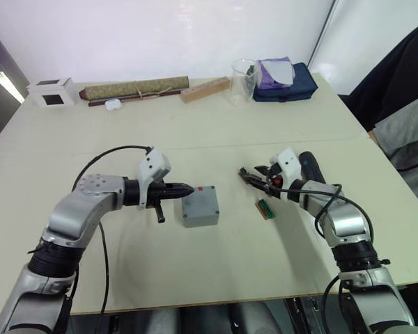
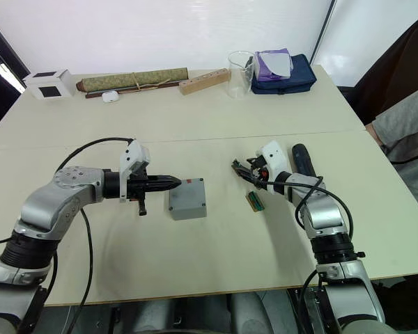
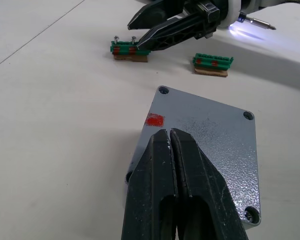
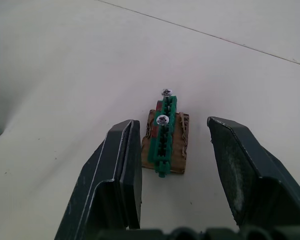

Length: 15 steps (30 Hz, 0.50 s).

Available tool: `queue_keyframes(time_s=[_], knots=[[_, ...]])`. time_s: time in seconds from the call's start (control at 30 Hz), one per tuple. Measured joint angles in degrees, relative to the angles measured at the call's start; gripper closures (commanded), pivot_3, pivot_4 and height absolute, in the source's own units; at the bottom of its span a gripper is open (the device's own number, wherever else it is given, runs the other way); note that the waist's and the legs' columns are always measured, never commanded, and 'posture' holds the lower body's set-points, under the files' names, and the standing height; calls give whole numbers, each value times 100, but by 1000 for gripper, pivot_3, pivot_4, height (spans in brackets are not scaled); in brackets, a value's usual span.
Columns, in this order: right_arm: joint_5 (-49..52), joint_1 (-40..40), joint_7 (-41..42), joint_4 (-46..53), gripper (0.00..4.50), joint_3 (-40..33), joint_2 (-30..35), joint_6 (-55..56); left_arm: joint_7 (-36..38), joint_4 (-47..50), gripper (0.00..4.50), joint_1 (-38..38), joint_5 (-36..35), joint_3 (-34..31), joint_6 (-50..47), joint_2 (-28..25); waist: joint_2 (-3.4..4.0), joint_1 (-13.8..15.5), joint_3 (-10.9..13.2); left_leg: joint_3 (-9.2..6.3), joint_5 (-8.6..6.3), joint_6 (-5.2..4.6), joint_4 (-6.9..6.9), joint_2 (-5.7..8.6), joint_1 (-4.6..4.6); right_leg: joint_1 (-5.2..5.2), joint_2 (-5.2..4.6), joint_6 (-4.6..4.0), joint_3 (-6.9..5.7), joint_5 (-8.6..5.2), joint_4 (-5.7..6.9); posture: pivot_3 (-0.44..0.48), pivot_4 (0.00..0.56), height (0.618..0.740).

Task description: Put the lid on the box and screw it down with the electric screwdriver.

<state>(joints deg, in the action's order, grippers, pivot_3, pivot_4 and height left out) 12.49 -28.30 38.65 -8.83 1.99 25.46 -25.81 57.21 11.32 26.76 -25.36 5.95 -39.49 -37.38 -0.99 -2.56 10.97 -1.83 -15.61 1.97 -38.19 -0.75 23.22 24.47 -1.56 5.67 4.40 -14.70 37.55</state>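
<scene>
There were two green screw holders (image 3: pixel 130 49) (image 3: pixel 213 62), one box (image 1: pixel 200 207), one beaker (image 1: pixel 243 81), and two grippers (image 1: pixel 183 188) (image 1: pixel 247 176).

Bright even light, soft shadows, sharp focus, blue-white glow

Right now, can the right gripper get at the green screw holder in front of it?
Probably yes: the right gripper is open, its fingers flanking the green screw holder, with nothing between.
</scene>
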Motion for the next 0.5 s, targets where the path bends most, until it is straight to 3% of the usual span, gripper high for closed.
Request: queue_keyframes(time_s=[0.5], knots=[[-82, -120, 0, -128, 2134, 47, -97, 74, 3, 0, 4500, -17, 102, 5, 6, -21, 0, 4, 0, -1, 0, 0, 0, 0, 0, 0, -1, 0, 0, 0, 0, 0, 150, 740]])
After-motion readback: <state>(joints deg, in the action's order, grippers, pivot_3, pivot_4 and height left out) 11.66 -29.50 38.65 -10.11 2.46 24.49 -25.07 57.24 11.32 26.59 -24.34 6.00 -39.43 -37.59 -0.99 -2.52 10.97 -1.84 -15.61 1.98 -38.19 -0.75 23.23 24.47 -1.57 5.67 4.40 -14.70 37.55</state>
